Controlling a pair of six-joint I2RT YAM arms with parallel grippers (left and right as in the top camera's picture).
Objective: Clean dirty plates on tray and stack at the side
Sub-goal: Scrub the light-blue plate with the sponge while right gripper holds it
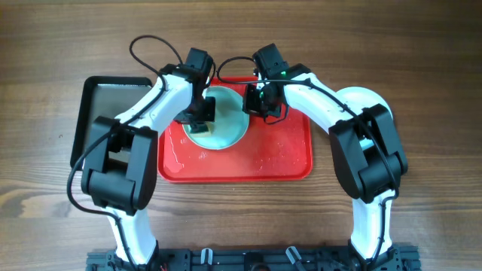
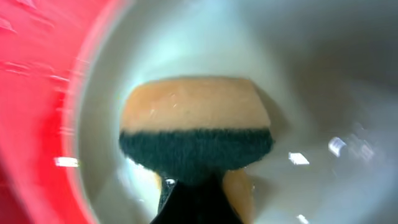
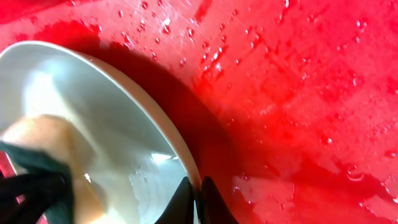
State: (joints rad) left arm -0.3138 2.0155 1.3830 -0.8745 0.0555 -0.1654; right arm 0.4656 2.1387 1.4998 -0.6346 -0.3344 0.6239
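A pale turquoise plate lies on the left half of the red tray. My left gripper is shut on a sponge, orange with a dark green scrub side, which is pressed flat against the inside of the plate. In the right wrist view my right gripper is shut on the plate's rim, one finger inside the plate and one outside over the wet tray. The sponge shows at the lower left of that view.
A cream-white plate sits on the table to the right of the tray, partly under my right arm. A dark metal tray lies to the left of the red tray. Water drops cover the red tray's floor.
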